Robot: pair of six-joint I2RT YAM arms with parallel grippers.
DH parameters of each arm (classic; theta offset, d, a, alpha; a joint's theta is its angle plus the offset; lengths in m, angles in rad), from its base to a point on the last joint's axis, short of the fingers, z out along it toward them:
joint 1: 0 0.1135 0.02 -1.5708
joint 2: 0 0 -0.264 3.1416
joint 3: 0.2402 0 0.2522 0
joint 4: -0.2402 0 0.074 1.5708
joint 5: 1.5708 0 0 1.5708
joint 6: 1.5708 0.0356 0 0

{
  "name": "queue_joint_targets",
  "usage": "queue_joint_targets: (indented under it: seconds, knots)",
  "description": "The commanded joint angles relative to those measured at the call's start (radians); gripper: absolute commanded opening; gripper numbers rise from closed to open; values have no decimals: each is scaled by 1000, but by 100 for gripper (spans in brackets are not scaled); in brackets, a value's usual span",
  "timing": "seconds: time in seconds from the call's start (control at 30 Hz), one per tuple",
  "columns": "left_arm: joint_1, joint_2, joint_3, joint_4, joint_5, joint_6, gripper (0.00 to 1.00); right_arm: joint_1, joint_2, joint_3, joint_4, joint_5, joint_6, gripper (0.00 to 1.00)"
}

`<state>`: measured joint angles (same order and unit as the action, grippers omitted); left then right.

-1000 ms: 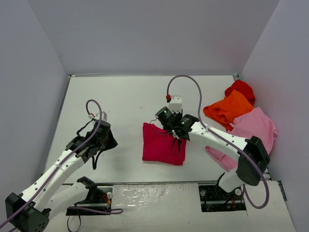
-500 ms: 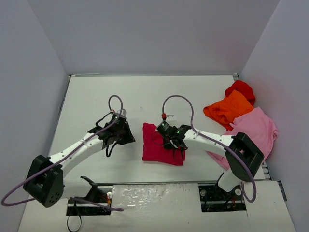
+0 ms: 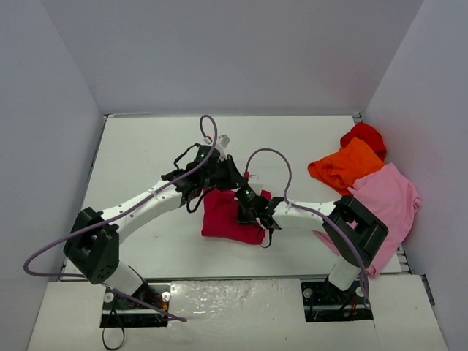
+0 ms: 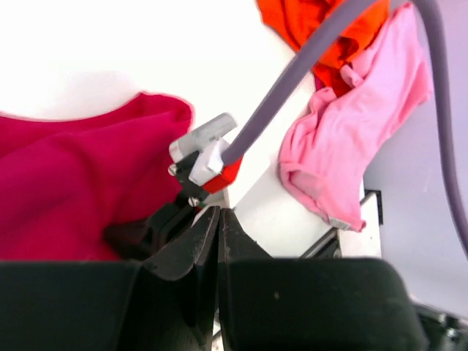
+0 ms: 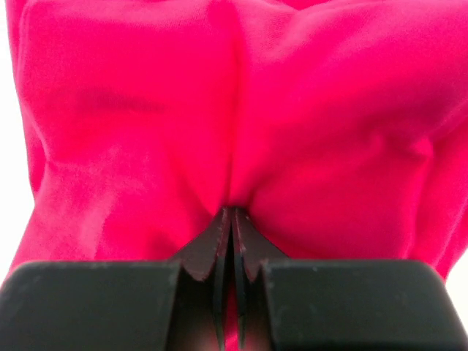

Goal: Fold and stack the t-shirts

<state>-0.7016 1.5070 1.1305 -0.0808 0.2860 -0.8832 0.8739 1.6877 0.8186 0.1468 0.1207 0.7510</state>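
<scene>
1. raspberry shirt (image 3: 228, 219): folded to a rough rectangle and lying flat on the surface (image 3: 146, 146) at the centre of the overhead view, between the two arms. It fills the right wrist view (image 5: 146, 110) and takes up the lower left of the left wrist view (image 4: 66, 183).
2. right hand (image 3: 247, 207): low over the right part of the raspberry shirt. Its fingers are pressed together (image 5: 232, 219), with the tips sunk into a crease where the cloth gathers, grasping a pinch of it.
3. left hand (image 3: 228, 175): at the upper edge of the raspberry shirt, just beside the right hand. It is clenched (image 4: 218, 219), finger against finger, with nothing between them.
4. orange shirt (image 3: 344, 167): crumpled at the right of the overhead view, well apart from the raspberry shirt. It shows at the top of the left wrist view (image 4: 314, 22).
5. pink shirt (image 3: 387, 194): spread loosely at the right edge, just below the orange shirt and touching it. It also shows at the right of the left wrist view (image 4: 358, 117).
6. red shirt (image 3: 364, 134): bunched at the upper right corner of the surface, behind the orange shirt and touching it.
7. cable (image 4: 292, 80): grey-purple, running from a red and grey plug up towards the upper right of the left wrist view. It arches over the right arm in the overhead view (image 3: 270, 152).
</scene>
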Motion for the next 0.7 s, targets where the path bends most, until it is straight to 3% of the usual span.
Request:
queue_joint_targets:
  seconds: [0.0,0.37,0.4,0.5,0.53,0.63,0.67]
  knots:
    - [-13,85,22,157,58,-33,0,13,103,-99,-45,-95,33,0]
    - [-13,92,-105,180,-47,-30,0,11,-68,-94,-118,-11,18,2]
    - [-13,78,-112,179,-59,-22,0,12,-101,-89,-129,11,13,6]
    - [-16,-32,-121,159,-115,17,1,14,-219,-29,-201,99,-4,41]
    - [-20,-82,-117,128,-142,40,8,13,-263,1,-234,125,-10,48]
    - [-44,-243,-65,-22,-294,128,58,5,-412,109,-281,182,-66,67]
    - [-50,-287,-49,-83,-346,152,70,4,-436,132,-288,186,-97,76]
